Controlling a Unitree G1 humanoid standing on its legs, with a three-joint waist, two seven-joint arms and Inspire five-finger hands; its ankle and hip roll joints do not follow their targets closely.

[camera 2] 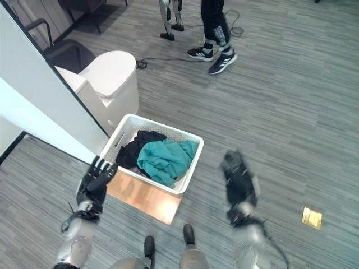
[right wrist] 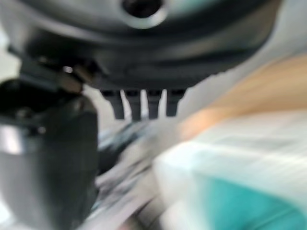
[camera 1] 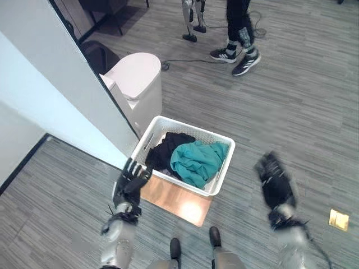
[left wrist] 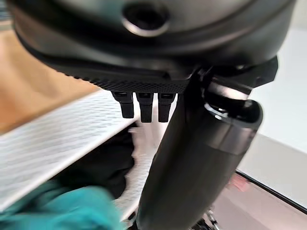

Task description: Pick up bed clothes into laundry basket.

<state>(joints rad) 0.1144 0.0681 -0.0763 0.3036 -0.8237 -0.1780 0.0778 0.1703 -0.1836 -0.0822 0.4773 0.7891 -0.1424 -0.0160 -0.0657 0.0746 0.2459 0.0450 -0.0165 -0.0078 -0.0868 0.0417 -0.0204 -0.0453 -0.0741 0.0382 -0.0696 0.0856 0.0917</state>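
Left eye: white basket [camera 1: 221, 178] sits on a brown board [camera 1: 176, 203], teal cloth [camera 1: 197, 161] and black cloth [camera 1: 168, 150] inside. Left hand [camera 1: 130, 185] at basket's 8 o'clock, fingers straight, empty. Right hand [camera 1: 276, 185] at 3 o'clock, apart, relaxed, empty. Person's shoes [camera 1: 235, 59] at 12. Left wrist: fingers [left wrist: 143, 105] straight over basket wall. Right wrist: fingers [right wrist: 142, 103] straight.

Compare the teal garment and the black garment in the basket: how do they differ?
The teal garment is bunched on top toward the basket's right; the black garment lies lower on the left, partly under it. Teal shows more area. Both lie inside the white laundry basket, held by no robot hand.
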